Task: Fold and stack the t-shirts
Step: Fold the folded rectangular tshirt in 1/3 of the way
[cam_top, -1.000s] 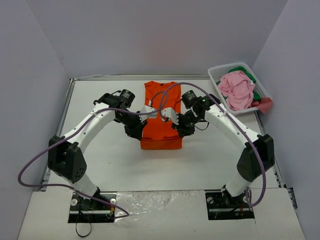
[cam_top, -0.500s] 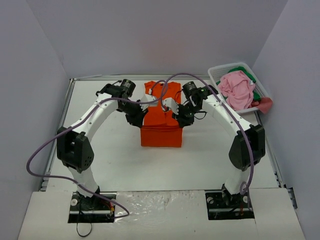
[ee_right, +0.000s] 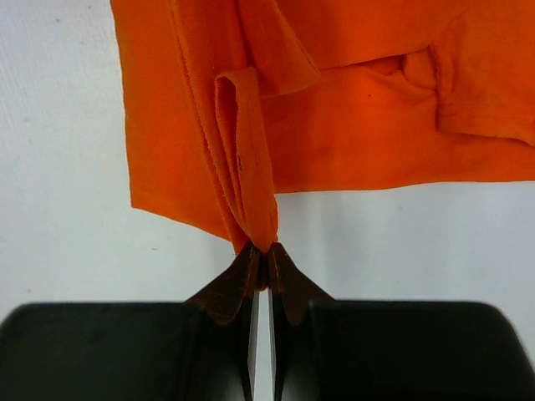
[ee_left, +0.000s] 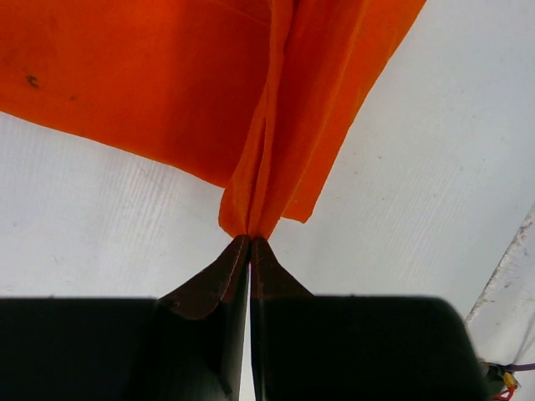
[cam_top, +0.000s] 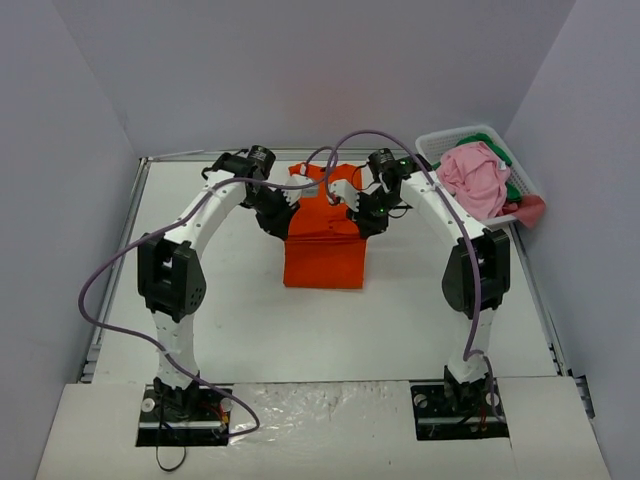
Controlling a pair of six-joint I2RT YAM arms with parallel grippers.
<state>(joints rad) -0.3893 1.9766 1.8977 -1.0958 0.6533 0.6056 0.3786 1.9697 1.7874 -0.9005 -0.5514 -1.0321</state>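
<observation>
The orange t-shirt [cam_top: 323, 250] lies in the middle of the white table, its near part folded up and carried toward the far end. My left gripper [cam_top: 287, 222] is shut on the shirt's left edge; the left wrist view shows the orange cloth [ee_left: 276, 125] pinched at my fingertips [ee_left: 251, 242]. My right gripper [cam_top: 357, 218] is shut on the right edge; the right wrist view shows a bunched fold [ee_right: 251, 167] between my fingertips [ee_right: 266, 249]. A pink t-shirt [cam_top: 473, 178] and a green one [cam_top: 514, 187] lie in the basket.
The white slotted basket [cam_top: 432, 150] stands at the far right corner, with a bit of reddish cloth [cam_top: 532, 208] hanging over its near side. Grey walls close in the table on three sides. Purple cables arch over both arms.
Both grippers have moved toward the far end of the table, carrying the shirt's near edge with them, so the fold over the shirt has advanced.
</observation>
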